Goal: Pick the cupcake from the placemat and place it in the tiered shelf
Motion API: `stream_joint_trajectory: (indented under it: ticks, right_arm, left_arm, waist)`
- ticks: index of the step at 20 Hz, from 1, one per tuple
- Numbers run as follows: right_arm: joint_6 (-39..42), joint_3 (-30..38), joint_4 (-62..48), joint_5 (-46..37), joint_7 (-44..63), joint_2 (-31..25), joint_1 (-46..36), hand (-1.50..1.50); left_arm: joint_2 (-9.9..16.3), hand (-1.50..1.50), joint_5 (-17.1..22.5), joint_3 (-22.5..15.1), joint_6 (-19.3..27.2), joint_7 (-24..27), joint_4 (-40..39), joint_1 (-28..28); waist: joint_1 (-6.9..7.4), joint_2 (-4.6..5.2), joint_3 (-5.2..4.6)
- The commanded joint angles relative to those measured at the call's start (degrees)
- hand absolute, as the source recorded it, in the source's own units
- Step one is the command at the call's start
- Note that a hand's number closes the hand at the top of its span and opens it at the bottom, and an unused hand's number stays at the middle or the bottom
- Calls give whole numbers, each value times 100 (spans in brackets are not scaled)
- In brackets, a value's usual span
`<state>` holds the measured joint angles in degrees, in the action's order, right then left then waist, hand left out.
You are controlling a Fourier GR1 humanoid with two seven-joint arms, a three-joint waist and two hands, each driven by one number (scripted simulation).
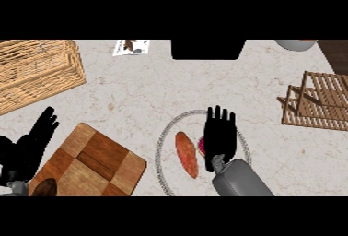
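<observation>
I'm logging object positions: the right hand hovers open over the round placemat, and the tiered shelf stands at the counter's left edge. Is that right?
Not quite. The head view shows the tiered shelf at the counter's right edge; the thing at the left is a wicker basket. The rest holds: the right hand is open over the round placemat.

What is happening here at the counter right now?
The robot's right hand is over the round placemat, fingers straight, above a pink thing that is probably the cupcake, mostly hidden. A reddish oblong item lies beside it on the mat. The cupcake is not yet lifted. The tiered shelf stands at the right edge of the counter. The left hand rests open at the left, near a checkered cutting board.
</observation>
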<state>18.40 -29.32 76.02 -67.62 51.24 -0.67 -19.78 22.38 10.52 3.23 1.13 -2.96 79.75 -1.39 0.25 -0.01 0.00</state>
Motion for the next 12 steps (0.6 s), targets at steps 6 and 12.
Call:
stream_joint_trajectory:
  ticks: [6, 12]
  right_arm:
    - [-432, 273, -181, 12, -518, -157, 410, 150]
    - [-794, 91, -899, -465, -824, 10, 215, 150]
  left_arm:
    - [-117, 0, -206, 246, -276, 133, 309, -438]
    - [-145, 0, -204, 434, -364, -300, 267, -44]
  waist:
    - [-3, -4, 1]
    - [-2, 2, 1]
